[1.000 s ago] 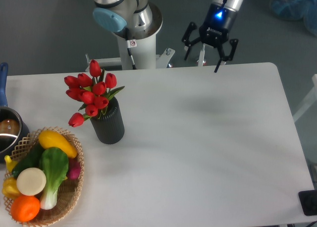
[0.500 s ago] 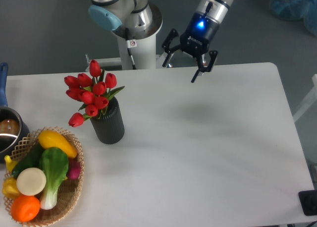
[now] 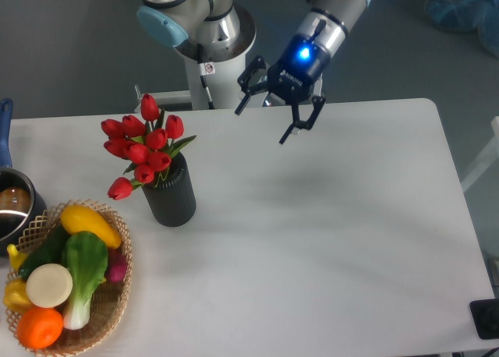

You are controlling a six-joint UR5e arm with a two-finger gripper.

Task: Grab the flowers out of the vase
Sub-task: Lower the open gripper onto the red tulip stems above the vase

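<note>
Red tulips: the flowers [image 3: 143, 148] stood in the vase [image 3: 170, 192] at counter left-centre, heads bunched above the rim, one bud drooping low on the camera-left side.
Hand: the hand [image 3: 265, 117] hung in the air over the far edge of the counter [image 3: 327, 240], fingers spread wide, nothing betw. them; blue light lit on the wrist.
Key relation: flowers lay to camera-left of the hand and nearer the camera, well apart. Stems ran roughly upright out of the vase mouth, bunch leaning a bit to the left.
Judgement: next move prob. calls for travel left and toward the camera, then a grip on the stems or the bunch just above the rim, w/ a lift straight up along the vase axis.
In the way: nothing betw. hand and flowers, bare counter only.
Nearby: wicker basket [image 3: 109, 314] of vegetables close to the vase, on its near-left; metal pot [image 3: 14, 205] at the left edge, blue handle up. Both beyond the vase from the hand.
Risk: a sideways pull could tip the vase toward the basket.
</note>
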